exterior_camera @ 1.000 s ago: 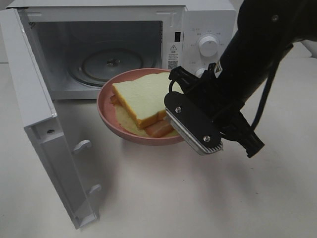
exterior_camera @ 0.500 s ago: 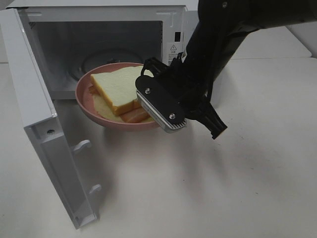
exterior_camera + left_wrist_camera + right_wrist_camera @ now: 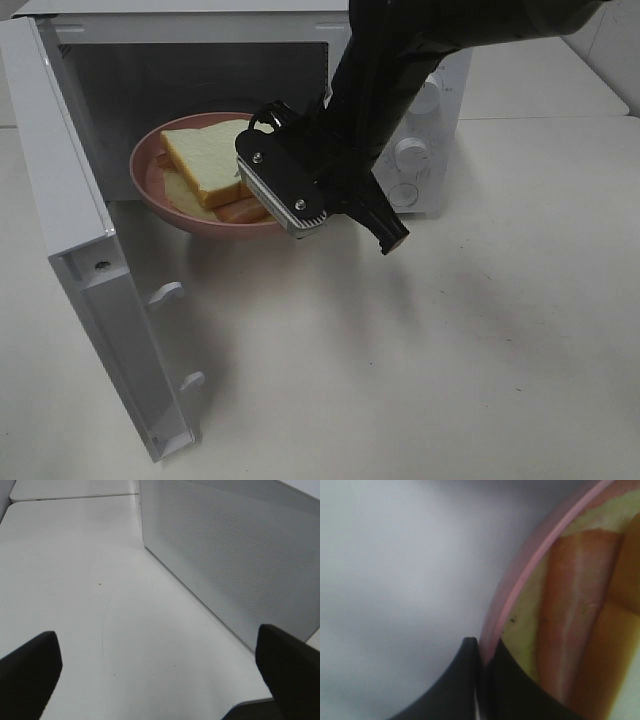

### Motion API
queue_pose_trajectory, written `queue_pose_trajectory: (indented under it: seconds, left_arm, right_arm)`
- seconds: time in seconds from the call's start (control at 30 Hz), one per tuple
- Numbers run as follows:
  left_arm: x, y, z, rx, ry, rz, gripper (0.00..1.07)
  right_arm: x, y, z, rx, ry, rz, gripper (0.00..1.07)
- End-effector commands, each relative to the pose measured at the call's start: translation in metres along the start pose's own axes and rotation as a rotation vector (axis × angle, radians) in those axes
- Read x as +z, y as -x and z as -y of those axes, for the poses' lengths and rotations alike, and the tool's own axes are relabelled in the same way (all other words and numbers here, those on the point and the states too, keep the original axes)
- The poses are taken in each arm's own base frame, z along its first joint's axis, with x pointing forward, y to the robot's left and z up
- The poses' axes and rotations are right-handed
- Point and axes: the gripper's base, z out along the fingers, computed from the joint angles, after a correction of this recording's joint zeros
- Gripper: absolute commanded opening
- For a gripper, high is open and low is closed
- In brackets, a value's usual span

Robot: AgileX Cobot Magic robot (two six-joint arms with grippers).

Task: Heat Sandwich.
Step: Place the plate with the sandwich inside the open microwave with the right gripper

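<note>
- A white microwave (image 3: 190,25) is seen standing on the pale bench (image 3: 450,350), its door (image 3: 70,230) swung wide to the left of the high view, with two latch hooks (image 3: 165,293) showing on the door's inner face.
- The sandwich (image 3: 205,160) is carried on a round pink plate (image 3: 143,170). Thick pale yellow-white slices are stacked with an orange-brown layer showing at the near edge.
- The plate is held at the mouth of the microwave cavity, its far side past the opening and its near side projecting out above the bench. Whether it touches the cavity floor cannot be told.
- The right end effector (image 3: 275,190) is clamped on the near right rim of the plate. The black arm behind it comes down from the upper right and covers part of the control panel, where two white knobs (image 3: 410,152) are partly seen.
- In the right wrist view, the pink rim (image 3: 540,555) is seen pinched between the dark fingers (image 3: 455,680) of the right end effector (image 3: 482,675), with the orange filling and pale bread of the sandwich (image 3: 575,605) just inside the rim.
- In the left wrist view, the left end effector (image 3: 160,680) is seen with its fingertips (image 3: 30,665) set wide apart and nothing between them.
- It is held over bare bench (image 3: 75,580) beside a perforated outer wall of the microwave (image 3: 235,555). This arm is not seen in the high view.
</note>
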Motion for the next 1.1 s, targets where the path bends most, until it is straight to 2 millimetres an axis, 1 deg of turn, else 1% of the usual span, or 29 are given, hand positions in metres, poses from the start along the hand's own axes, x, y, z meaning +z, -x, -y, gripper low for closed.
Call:
queue_pose_trajectory:
  seconds: [0.03,0.2,0.4,0.57,0.67,0.93,1.1]
  left_arm:
    - [-0.002,-0.001,0.000,-0.003,0.001,0.026,0.98]
    - [-0.002,-0.001,0.000,-0.003,0.001,0.026,0.98]
    - [-0.002,-0.001,0.000,-0.003,0.001,0.026,0.98]
    - [-0.002,-0.001,0.000,-0.003,0.001,0.026,0.98]
    - [-0.002,-0.001,0.000,-0.003,0.001,0.026,0.98]
    - [-0.002,-0.001,0.000,-0.003,0.001,0.026,0.98]
    - [-0.002,-0.001,0.000,-0.003,0.001,0.026,0.98]
  right_arm:
    - [-0.003,0.001,0.009,0.008,-0.033,0.003,0.01]
    - [0.000,-0.001,0.016,0.012,-0.044,-0.006,0.01]
    - [0.002,-0.002,0.019,0.015,-0.044,-0.016,0.01]
    - [0.006,-0.005,0.025,0.030,-0.036,-0.038,0.00]
    - [0.010,-0.007,0.032,0.056,-0.032,-0.045,0.00]
    - [0.017,-0.008,0.042,0.058,-0.032,-0.046,0.00]
    - [0.021,-0.004,0.051,0.045,-0.033,-0.045,0.00]
